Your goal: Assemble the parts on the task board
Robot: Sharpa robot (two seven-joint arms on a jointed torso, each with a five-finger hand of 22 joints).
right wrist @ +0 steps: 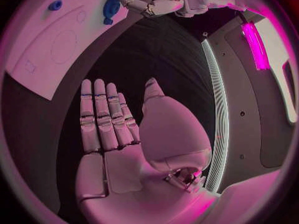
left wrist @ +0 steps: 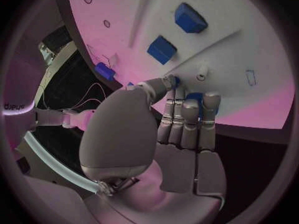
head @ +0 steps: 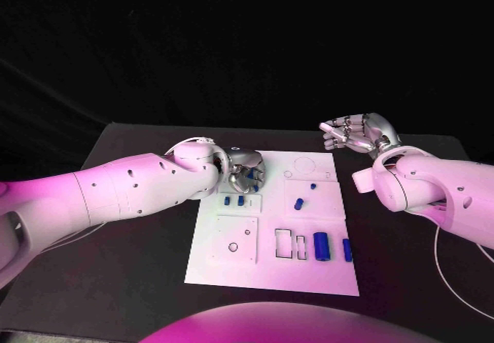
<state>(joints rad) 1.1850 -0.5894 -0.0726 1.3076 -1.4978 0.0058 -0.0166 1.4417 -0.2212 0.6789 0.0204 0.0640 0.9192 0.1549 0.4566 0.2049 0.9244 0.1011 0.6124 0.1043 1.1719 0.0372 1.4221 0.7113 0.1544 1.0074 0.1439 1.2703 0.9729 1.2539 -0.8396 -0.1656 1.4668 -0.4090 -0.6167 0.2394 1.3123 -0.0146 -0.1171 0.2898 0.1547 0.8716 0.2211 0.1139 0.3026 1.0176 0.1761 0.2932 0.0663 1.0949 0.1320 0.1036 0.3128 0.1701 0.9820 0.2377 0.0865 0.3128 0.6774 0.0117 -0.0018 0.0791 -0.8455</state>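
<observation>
Silver left hand [head: 247,175] pinches a small blue part [left wrist: 194,98] at the white board's [head: 309,275] far-left corner; we advise seating it squarely. Right hand [head: 355,132] hovers open.

The white task board [head: 270,275] lies flat mid-table, with small blue parts [head: 321,246] scattered on it, some upright.

I see the task board [head: 221,268] lying mid-table [head: 123,286]. My left hand [head: 247,175] sits over its far left corner, apparently touching a part [left wrist: 194,98] there. My right hand [head: 355,132] hangs beyond the board's far right corner.
</observation>
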